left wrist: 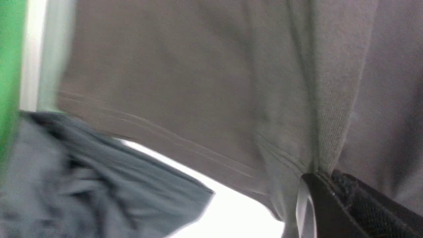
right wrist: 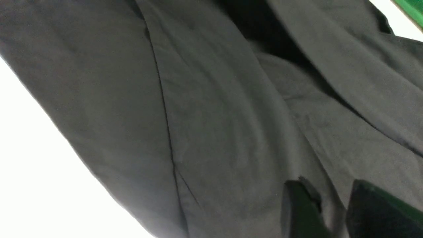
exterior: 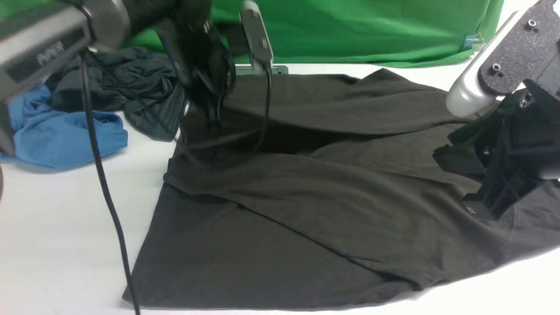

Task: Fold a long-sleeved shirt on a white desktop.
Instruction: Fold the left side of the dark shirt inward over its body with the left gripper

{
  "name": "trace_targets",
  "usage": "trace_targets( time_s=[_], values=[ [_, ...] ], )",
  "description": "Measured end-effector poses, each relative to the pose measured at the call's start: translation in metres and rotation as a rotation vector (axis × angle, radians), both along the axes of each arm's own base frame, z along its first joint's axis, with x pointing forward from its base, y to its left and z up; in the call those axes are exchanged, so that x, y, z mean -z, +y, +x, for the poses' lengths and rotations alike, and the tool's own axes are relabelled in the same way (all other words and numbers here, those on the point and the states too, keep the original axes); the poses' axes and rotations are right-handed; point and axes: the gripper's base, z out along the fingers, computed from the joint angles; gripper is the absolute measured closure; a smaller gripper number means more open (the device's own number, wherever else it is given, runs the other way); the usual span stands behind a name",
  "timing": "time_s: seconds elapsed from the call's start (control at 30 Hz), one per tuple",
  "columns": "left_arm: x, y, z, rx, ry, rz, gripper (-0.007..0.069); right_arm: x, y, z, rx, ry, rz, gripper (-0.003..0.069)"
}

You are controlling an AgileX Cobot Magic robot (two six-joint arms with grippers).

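Observation:
The long-sleeved shirt (exterior: pixel 306 210) is a large dark charcoal garment spread over the white desktop (exterior: pixel 57 227), with one layer folded across its middle. My left gripper (exterior: pixel 212 118) is at the shirt's far left part, holding the cloth raised off the table. In the left wrist view the left gripper (left wrist: pixel 322 177) is shut on a bunched pleat of the shirt (left wrist: pixel 198 82) near its stitched hem. My right gripper (exterior: pixel 474 208) is raised above the shirt's right side. In the right wrist view the right gripper (right wrist: pixel 330 195) is partly open above the shirt (right wrist: pixel 214 115).
A crumpled greenish-black garment (exterior: pixel 131 87) and a blue garment (exterior: pixel 61 131) lie at the back left, close to the left arm. A black cable (exterior: pixel 105 188) hangs down over the table's left part. A green backdrop (exterior: pixel 350 30) closes the far edge, with a grey hatch (exterior: pixel 280 69) before it.

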Motion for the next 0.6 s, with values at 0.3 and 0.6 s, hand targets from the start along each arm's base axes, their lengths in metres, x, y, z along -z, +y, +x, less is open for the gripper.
trace_targets(
  time_s=[0.3,0.6],
  values=[
    [0.046,0.006,-0.022,-0.069,0.159,0.027,0.0499,0.000,0.000,0.000,0.001,0.001,-0.001,0.0421],
    [0.040,0.003,-0.034,-0.104,0.234,-0.035,0.0081,0.000,0.000,0.000,0.016,0.006,0.012,0.0419]
  ],
)
